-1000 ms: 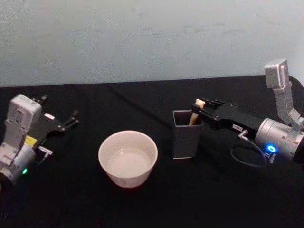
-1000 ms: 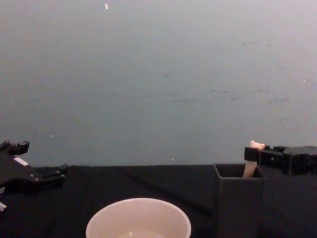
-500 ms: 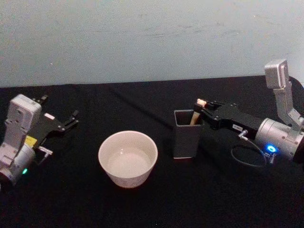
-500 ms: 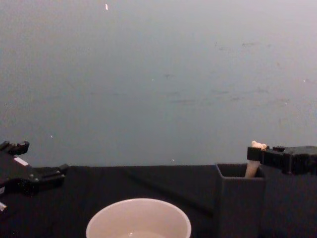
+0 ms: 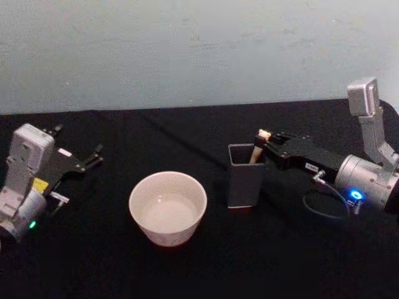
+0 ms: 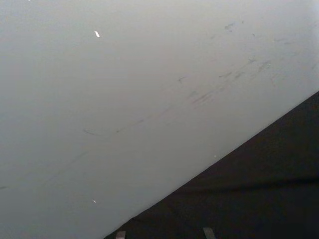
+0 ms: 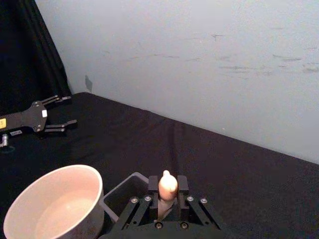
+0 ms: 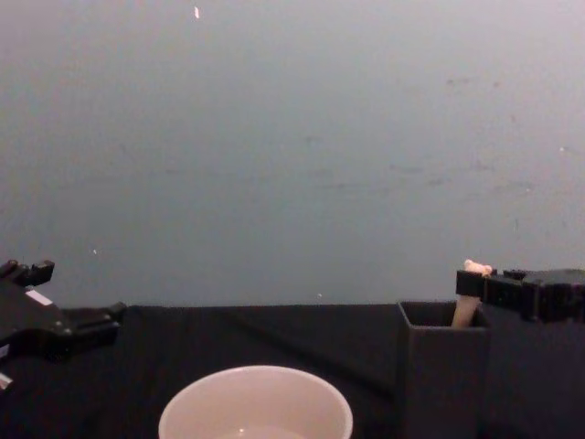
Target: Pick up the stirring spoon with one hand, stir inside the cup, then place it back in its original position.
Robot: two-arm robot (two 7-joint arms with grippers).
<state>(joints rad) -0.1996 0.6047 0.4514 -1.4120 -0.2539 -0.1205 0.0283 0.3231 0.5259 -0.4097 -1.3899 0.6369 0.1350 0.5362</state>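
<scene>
The cup (image 5: 168,207) looks like smooth cream ceramic with a soft sheen, standing on matt black cloth (image 5: 93,261). Right of the cup, the holder box (image 5: 244,184) is matt dark grey, plastic-looking, and the stirring spoon (image 5: 256,151) is pale and matt. The right gripper (image 7: 168,185) is matt black with small shiny screws.

No legible text, label, brand or number

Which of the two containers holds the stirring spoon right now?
The dark grey square holder box, not the wide cream-white round cup: the thin beige bear-topped stirring spoon stands in it, clamped by the right gripper.
</scene>
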